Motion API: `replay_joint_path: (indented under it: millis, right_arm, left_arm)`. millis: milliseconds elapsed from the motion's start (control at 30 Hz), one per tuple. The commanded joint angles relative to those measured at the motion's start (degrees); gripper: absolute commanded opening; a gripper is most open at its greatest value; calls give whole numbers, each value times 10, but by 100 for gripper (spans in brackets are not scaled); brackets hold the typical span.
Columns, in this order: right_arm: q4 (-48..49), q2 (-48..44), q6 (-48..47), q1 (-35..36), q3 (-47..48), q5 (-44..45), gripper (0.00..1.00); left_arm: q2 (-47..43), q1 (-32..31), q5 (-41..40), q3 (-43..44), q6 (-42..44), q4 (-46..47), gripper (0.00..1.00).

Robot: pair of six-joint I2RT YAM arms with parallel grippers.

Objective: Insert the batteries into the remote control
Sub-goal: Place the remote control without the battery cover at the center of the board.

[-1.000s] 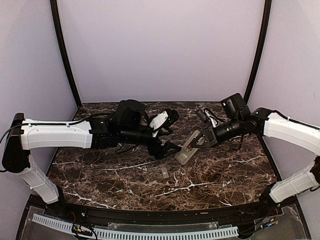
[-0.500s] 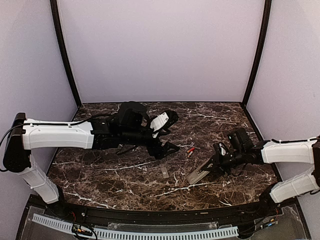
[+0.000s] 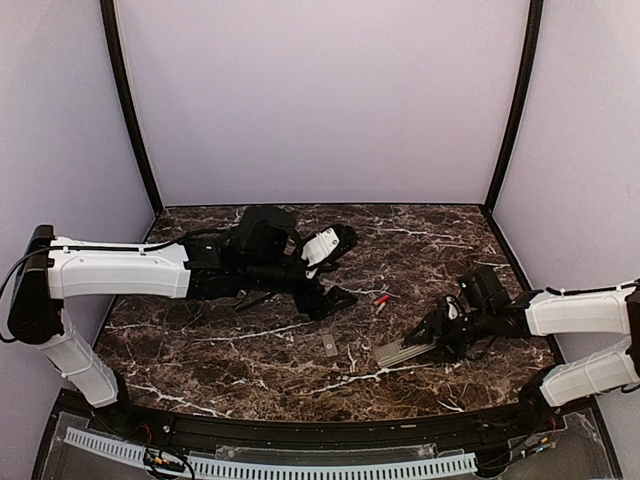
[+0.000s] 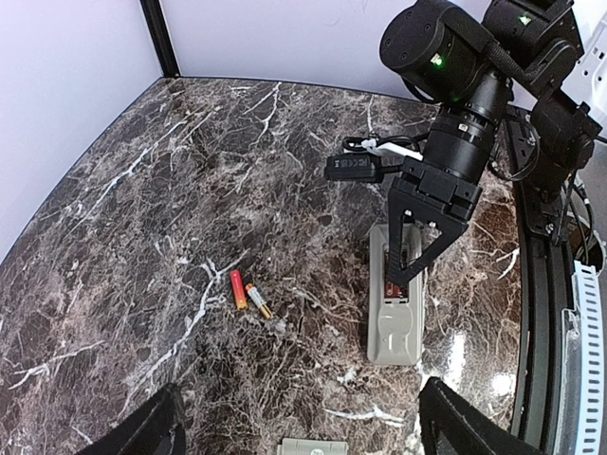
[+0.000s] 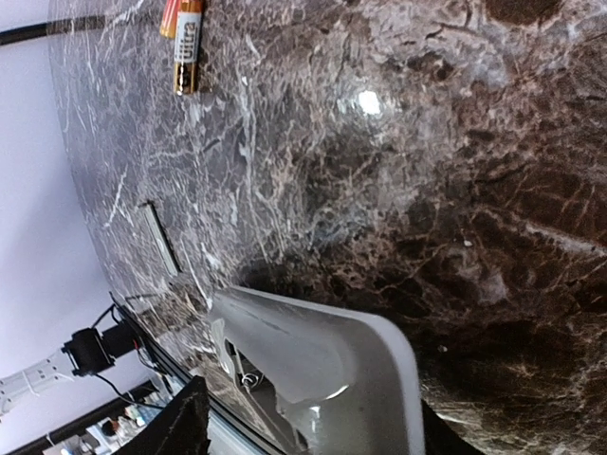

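Observation:
The remote control lies grey back up on the marble table, with its battery recess showing in the left wrist view. My right gripper is opening at its far end, one finger at each side, and the remote fills the right wrist view. Two batteries lie loose side by side left of the remote: a red one and one with a pale wrap. They also show in the right wrist view. My left gripper hovers open and empty, above the table and short of the batteries.
A small grey battery cover lies flat on the table in front of the left gripper; it also shows in the left wrist view and the right wrist view. Lilac walls enclose the table on three sides.
My right arm has carried the remote from mid-air at the table's centre to the right and down onto the table. The batteries now show. My left arm has hardly moved.

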Motion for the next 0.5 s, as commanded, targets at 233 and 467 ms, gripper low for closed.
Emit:
replay_joint_path:
  millis: [233, 467]
  right_arm:
    - [-194, -49, -59, -2, 43, -20, 71]
    - [-344, -86, -135, -2, 122, 26, 81]
  left_arm:
    - [15, -2, -6, 12, 18, -31, 84]
    - [17, -1, -8, 9, 21, -29, 85]
